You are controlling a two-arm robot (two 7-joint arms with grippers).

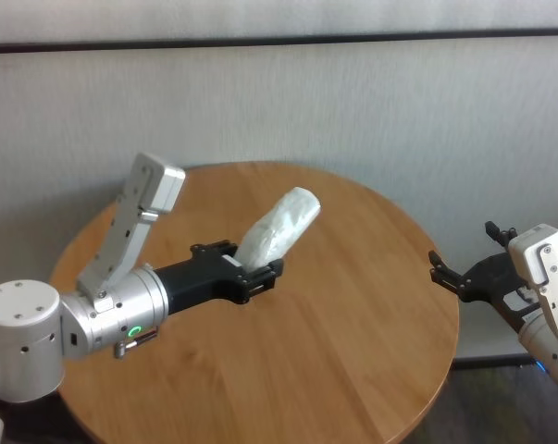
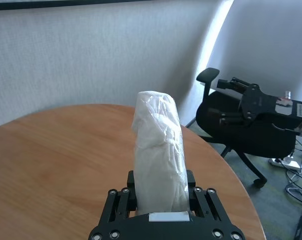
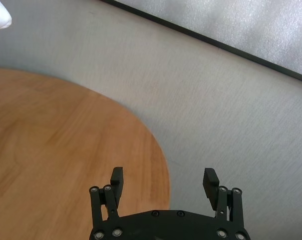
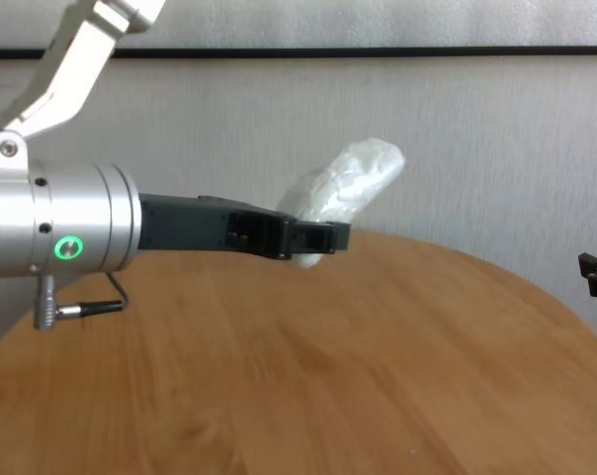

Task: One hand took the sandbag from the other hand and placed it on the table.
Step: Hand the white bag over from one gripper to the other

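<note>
Clamped in my left gripper (image 1: 260,275), the sandbag (image 1: 279,227) sticks up above the table (image 1: 353,351); no writing shows. Off the table's right edge, my right gripper (image 1: 450,276) hangs spread wide, empty.

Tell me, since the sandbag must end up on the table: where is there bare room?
Nearly the whole table is bare. The widest patch lies between the left gripper, shut on the sandbag, and the open right gripper off the right rim. Nowhere crowded.
</note>
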